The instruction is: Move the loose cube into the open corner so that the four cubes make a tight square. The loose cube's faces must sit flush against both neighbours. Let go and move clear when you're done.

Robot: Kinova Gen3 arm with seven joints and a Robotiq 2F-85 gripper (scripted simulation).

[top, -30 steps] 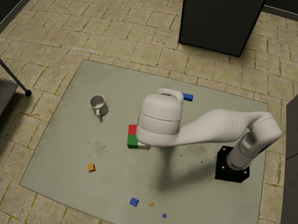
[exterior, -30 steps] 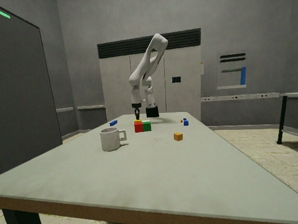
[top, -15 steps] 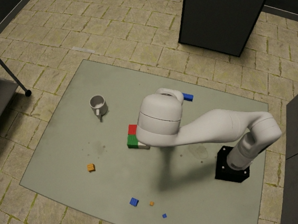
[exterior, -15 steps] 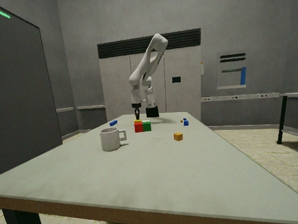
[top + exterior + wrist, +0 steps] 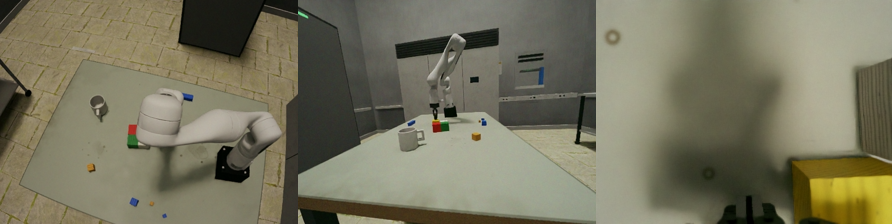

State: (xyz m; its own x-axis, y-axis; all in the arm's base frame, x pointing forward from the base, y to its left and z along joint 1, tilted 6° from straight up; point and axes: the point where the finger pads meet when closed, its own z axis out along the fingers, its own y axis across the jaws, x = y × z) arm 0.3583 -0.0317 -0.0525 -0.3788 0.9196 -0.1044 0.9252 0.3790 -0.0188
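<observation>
The yellow cube [image 5: 436, 121] [image 5: 851, 202] stands behind the red cube [image 5: 132, 129] [image 5: 436, 127]; the arm hides it in the top view. The green cube [image 5: 132, 141] [image 5: 445, 126] sits beside the red one, with the white cube [image 5: 143, 146] [image 5: 444, 121] [image 5: 876, 110] behind it. In the wrist view yellow reaches further left than white, their near corners close together; whether yellow touches red or white I cannot tell. My gripper [image 5: 435, 118] [image 5: 749, 209] is shut and empty, low on yellow's far side from red, just left of yellow in the wrist view.
A grey mug [image 5: 103, 109] [image 5: 408, 139] stands beyond the red cube. A blue bar [image 5: 188, 97] [image 5: 411, 123] lies to one side. An orange cube [image 5: 91, 167] [image 5: 476, 136], a blue cube [image 5: 133, 202] [image 5: 484, 122] and two tiny cubes lie on the other side.
</observation>
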